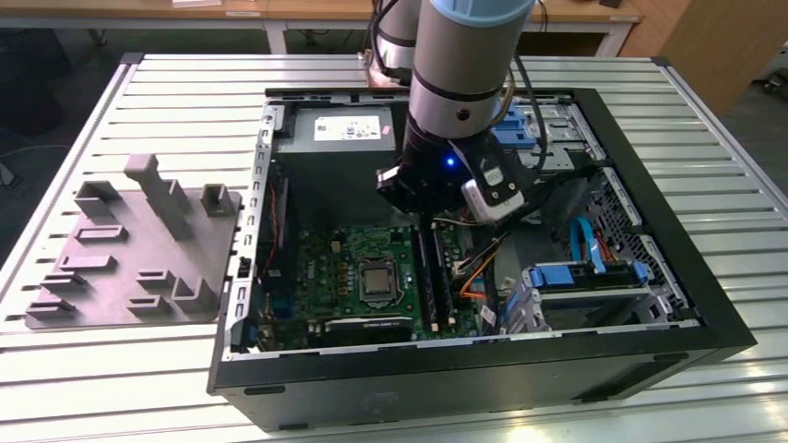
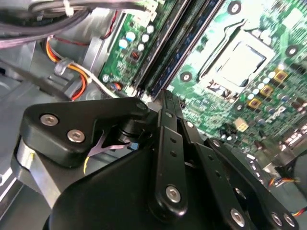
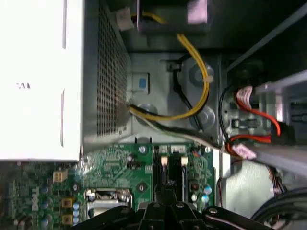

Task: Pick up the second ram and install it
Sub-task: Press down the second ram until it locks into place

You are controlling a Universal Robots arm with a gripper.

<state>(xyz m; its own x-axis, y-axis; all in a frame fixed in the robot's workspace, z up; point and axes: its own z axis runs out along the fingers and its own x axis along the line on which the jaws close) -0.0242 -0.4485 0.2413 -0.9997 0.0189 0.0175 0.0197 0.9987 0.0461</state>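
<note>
Surface: slatted metal table (image 1: 161, 369), with wooden benches behind it at the back of the room.
Fixture block: grey moulded holder (image 1: 136, 258) lying on the table at the exterior view's left, beside the computer case; its slots and posts stand upright.
Computer case: black tower (image 1: 493, 369) lying on its side with the panel off, in the middle of the table.
Power supply: metal box with a white label (image 1: 339, 129) in the far corner of the case, seen as a perforated wall in the first wrist view.
Motherboard: green board (image 1: 327, 268) on the case floor, a silver processor in its socket (image 1: 373, 280).
Memory slots: long dark slots (image 1: 431, 277) just beside the socket, toward the exterior view's right; at least one appears to carry a ram stick (image 1: 426, 268), seated upright.
Gripper: black gripper (image 2: 165, 103) directly above the slots, its tip at the far end of them; fingers drawn close together, and whether a stick sits between them I cannot tell.
Arm: grey arm (image 1: 462, 65) reaching down into the case from above.
Cables: orange, yellow and black leads (image 1: 474, 272) beside the slots.
Drive bay: blue-tabbed cage (image 1: 591, 277) at the exterior view's right.
</note>
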